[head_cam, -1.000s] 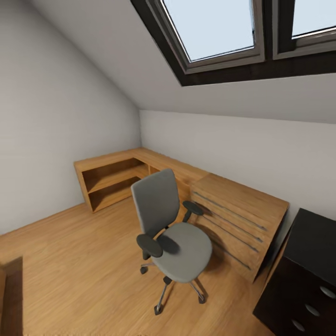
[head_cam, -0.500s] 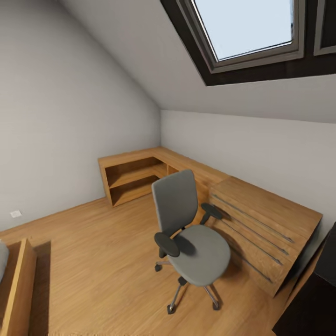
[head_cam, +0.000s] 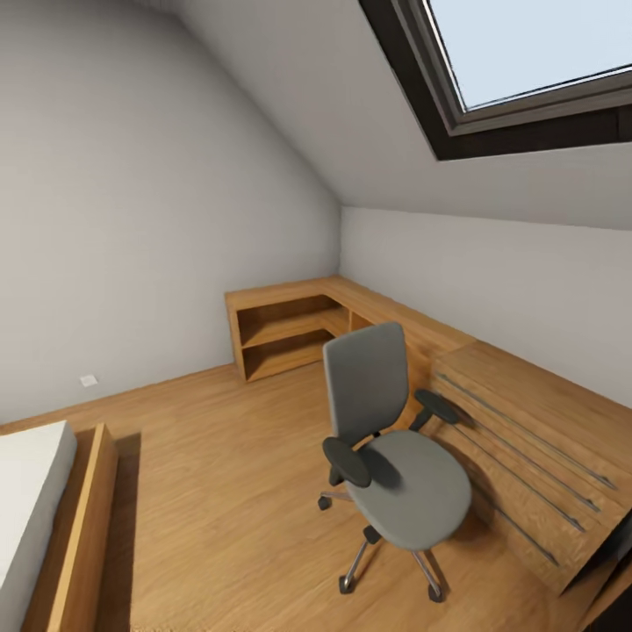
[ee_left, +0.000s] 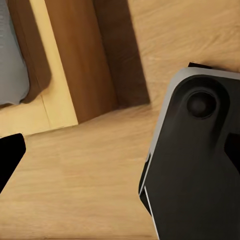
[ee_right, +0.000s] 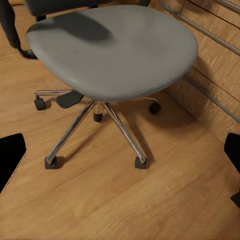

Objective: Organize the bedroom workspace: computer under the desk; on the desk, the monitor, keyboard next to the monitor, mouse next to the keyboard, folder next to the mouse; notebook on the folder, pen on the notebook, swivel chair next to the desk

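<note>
The grey swivel chair (head_cam: 399, 456) stands on the wood floor in the head view, its back toward the corner shelf and its seat bare. My right gripper (ee_right: 121, 162) is open above the floor in front of the chair's chrome star base (ee_right: 100, 127), with nothing between its black fingertips (ee_right: 10, 160). The chair seat (ee_right: 115, 47) shows bare in that view too. My left gripper (ee_left: 120, 160) is open over the floor beside the robot's dark base (ee_left: 195, 165). The computer, monitor, keyboard, mouse, folder, notebook and pen are out of view. A dark sliver, perhaps the desk (head_cam: 620, 611), touches the picture's lower right corner.
A light wood drawer unit (head_cam: 535, 448) stands right of the chair, almost touching its armrest. A low corner shelf (head_cam: 290, 329) runs along the far walls. A bed with a wood frame (head_cam: 79, 527) is at the left. Open floor lies between bed and chair.
The head camera has turned left, so the whole picture shifted right. The bed came into view at the left and the black desk slid out at the right. The chair itself has not moved.
</note>
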Robot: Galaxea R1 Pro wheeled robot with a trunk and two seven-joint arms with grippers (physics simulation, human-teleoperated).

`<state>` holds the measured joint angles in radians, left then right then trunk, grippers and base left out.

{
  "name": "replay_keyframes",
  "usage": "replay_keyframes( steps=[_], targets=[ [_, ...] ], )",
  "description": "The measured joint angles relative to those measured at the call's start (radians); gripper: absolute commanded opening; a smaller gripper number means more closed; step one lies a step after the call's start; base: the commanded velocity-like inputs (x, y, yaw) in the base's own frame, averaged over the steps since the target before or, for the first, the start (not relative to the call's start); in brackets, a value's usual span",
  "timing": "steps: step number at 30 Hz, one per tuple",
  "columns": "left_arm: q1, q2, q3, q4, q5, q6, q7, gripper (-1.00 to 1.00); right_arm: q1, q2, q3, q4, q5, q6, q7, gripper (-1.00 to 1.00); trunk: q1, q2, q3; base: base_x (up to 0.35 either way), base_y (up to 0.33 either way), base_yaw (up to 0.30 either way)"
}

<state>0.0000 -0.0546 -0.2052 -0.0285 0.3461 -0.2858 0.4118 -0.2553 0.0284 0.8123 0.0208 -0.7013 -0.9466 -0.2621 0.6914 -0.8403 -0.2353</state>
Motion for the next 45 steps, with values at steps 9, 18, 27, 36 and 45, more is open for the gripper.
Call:
replay_keyframes(
  steps=[9, 18, 27, 36, 45],
  targets=[
    [0.000, -0.001, 0.002, 0.000, 0.000, 0.002, 0.000, 1.00, 0.000, 0.000, 0.000, 0.000, 0.000, 0.000, 0.000, 1.00, 0.000, 0.000, 0.000, 0.000, 0.000, 0.281],
    [0.000, 0.000, 0.003, 0.000, 0.001, 0.002, 0.000, 1.00, 0.000, 0.000, 0.001, 0.000, 0.000, 0.000, 0.000, 1.00, 0.000, 0.000, 0.000, 0.000, 0.000, 0.281],
    [0.000, -0.001, 0.000, 0.000, 0.000, 0.001, 0.000, 1.00, 0.000, 0.001, 0.001, -0.001, 0.001, 0.049, 0.001, 1.00, 0.000, 0.000, 0.000, 0.000, 0.000, 0.281],
    [0.000, 0.000, 0.002, 0.000, 0.000, 0.002, 0.000, 1.00, 0.000, 0.003, 0.003, -0.001, 0.005, 0.072, 0.002, 1.00, 0.000, 0.000, 0.000, 0.000, 0.000, 0.281],
    [0.000, 0.000, 0.000, 0.000, 0.000, 0.002, 0.000, 1.00, 0.000, 0.001, 0.002, -0.002, 0.007, 0.073, 0.002, 1.00, 0.000, 0.000, 0.000, 0.000, 0.000, 0.281]
  ],
)
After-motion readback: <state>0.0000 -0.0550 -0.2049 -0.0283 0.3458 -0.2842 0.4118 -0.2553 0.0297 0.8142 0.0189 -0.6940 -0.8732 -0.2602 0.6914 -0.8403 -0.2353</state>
